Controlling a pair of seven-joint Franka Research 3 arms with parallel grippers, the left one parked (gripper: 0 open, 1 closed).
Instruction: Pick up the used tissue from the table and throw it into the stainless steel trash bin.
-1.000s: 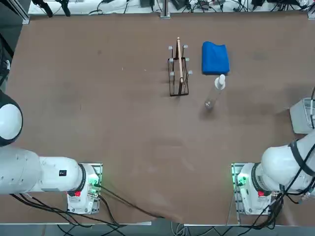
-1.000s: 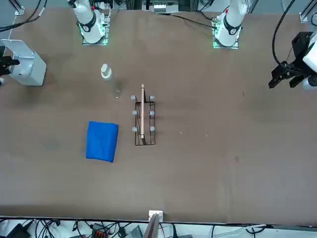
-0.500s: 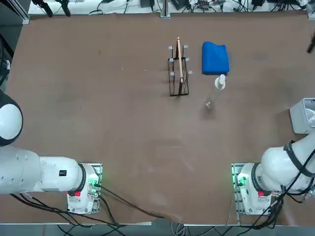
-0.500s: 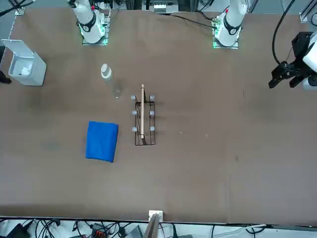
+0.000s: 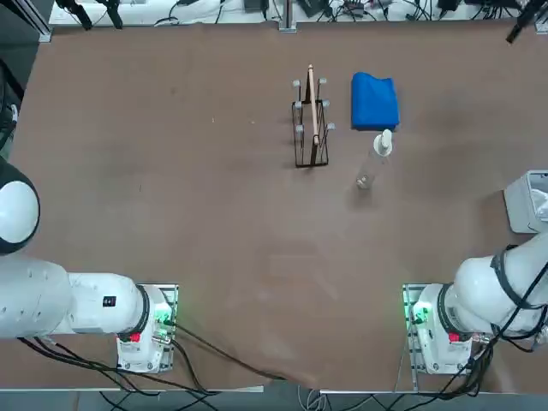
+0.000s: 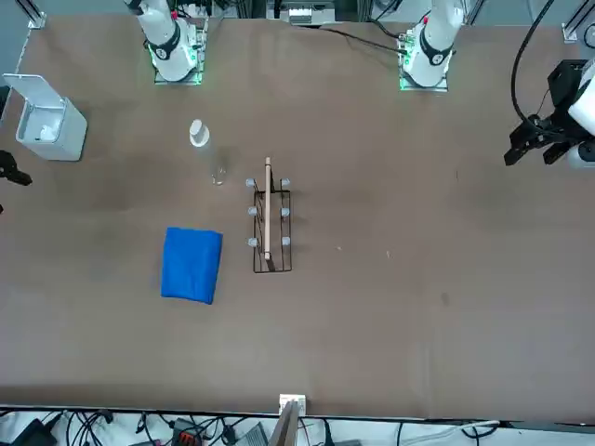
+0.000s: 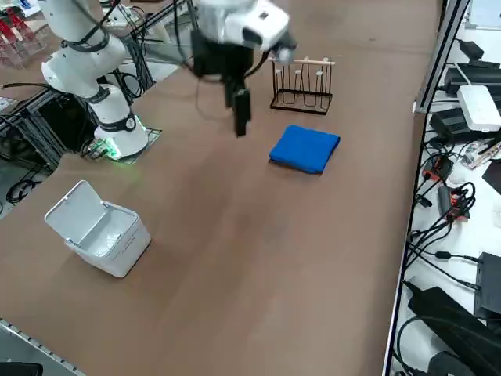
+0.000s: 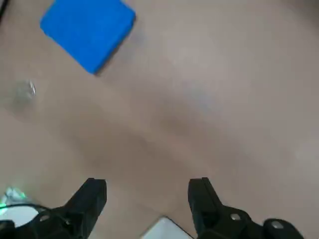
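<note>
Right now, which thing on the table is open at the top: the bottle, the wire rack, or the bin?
The stainless steel trash bin near the table edge: its lid is flipped up. The bottle is capped. The right gripper is open, empty, above the table.

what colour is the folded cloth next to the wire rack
Bright blue, plain with no pattern. The cloth shows best in the front view.

no readable text, labels, brands or numbers on anything in view

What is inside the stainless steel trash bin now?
A small white wad, apparently the used tissue, lies inside the stainless steel trash bin, whose lid stands open. The bin's bottom is partly hidden by its walls. The right gripper is open and empty.
</note>
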